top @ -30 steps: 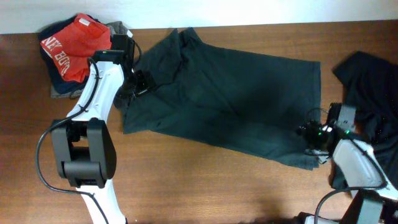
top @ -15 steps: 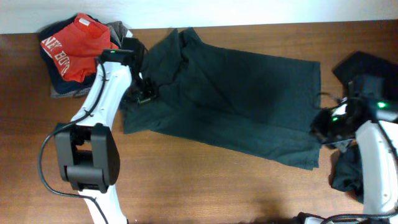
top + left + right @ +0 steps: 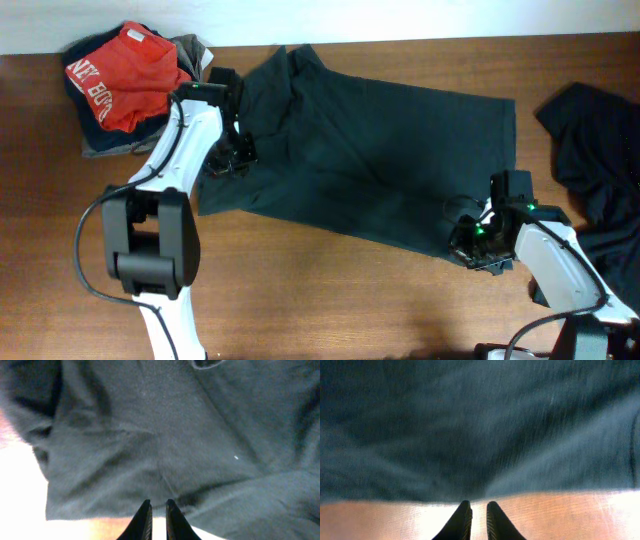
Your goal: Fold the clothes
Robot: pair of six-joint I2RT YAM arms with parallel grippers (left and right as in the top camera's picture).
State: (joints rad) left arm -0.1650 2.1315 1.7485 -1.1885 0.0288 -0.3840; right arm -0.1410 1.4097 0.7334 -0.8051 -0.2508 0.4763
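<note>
Count: two hands; one dark shirt (image 3: 370, 150) spread flat; one pile (image 3: 110, 120) of clothes with a red piece (image 3: 125, 65) on top; one loose dark garment (image 3: 600, 150).
Left hand (image 3: 240, 152): fingers almost together with only a slim gap, and nothing between them. It hangs over the shirt's left part; the wrist view shows the shirt's edge just ahead of the fingertips.
Right hand (image 3: 468, 240): fingers likewise nearly closed and empty. It sits at the shirt's lower corner, with the hem just ahead of the tips and bare surface (image 3: 320, 310) under them.
Around: the pile lies near the left hand, on its outer side, apart from the shirt. The loose garment lies on the right hand's outer side, partly under that arm.
In the way: nothing lies on the shirt but the two hands.
Change: half a second ago the right hand was off the shirt, beside the loose garment; it is now at the hem. The left hand has edged a little farther onto the shirt.
</note>
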